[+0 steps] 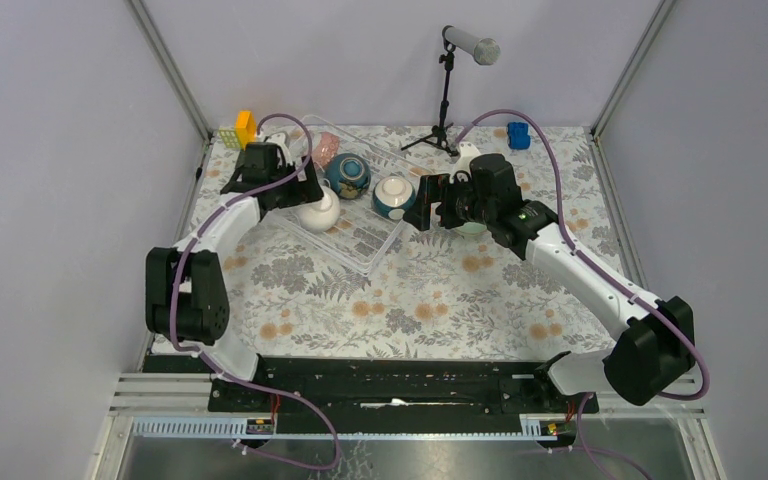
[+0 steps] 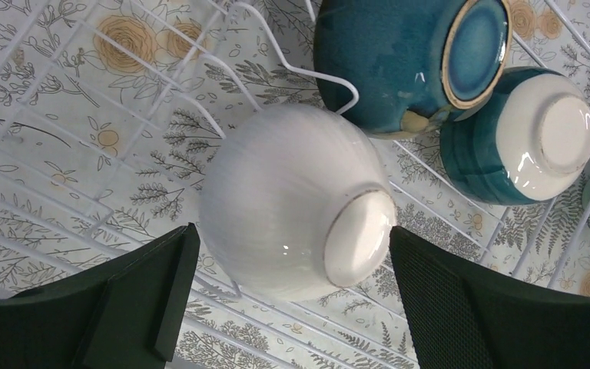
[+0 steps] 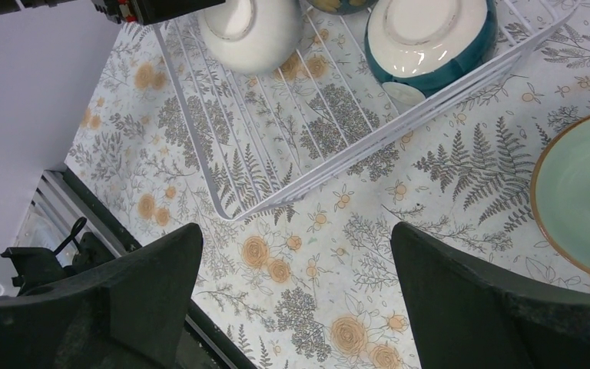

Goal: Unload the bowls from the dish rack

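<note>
Left gripper [image 2: 290,254], wide open, straddles a white round ceramic bowl [image 2: 276,192], apparently without contact. Right gripper [image 3: 296,254] hangs open, empty.

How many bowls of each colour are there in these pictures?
White bowl: 1
Dark teal bowl: 1
Teal-and-white bowl: 1
Pale green bowl: 1
Pinkish patterned bowl: 1
Total in view: 5
</note>
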`<move>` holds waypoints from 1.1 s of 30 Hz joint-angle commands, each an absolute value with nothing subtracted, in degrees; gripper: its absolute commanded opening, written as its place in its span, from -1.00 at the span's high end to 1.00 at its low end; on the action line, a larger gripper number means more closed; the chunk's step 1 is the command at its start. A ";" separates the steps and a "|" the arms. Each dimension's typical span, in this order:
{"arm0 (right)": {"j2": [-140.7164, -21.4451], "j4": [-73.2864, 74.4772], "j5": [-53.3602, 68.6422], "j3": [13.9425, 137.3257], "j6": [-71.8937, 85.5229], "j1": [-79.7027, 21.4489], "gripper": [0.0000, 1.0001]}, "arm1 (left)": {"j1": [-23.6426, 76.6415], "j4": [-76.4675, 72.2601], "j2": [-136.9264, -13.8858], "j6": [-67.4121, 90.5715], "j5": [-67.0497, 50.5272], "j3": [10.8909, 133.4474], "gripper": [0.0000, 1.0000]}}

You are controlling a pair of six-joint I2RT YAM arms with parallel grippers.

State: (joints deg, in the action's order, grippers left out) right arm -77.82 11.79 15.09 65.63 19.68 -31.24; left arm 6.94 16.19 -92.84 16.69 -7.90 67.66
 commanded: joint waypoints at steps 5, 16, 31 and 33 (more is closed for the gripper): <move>-77.03 9.58 17.49 66.37 20.43 -31.61 -0.99 | 2.19 18.95 -99.00 14.68 -16.11 75.88 -0.98; -78.08 9.42 16.33 66.34 20.83 -31.63 -0.99 | 0.68 22.95 -106.22 16.68 -24.94 79.68 -0.97; -78.66 9.05 15.60 65.81 21.10 -31.60 -0.99 | 0.26 16.44 -102.46 22.85 -35.37 74.91 -0.98; -78.55 9.05 15.63 65.85 21.12 -31.64 -0.99 | 0.59 16.00 -101.64 23.54 -35.27 74.16 -0.98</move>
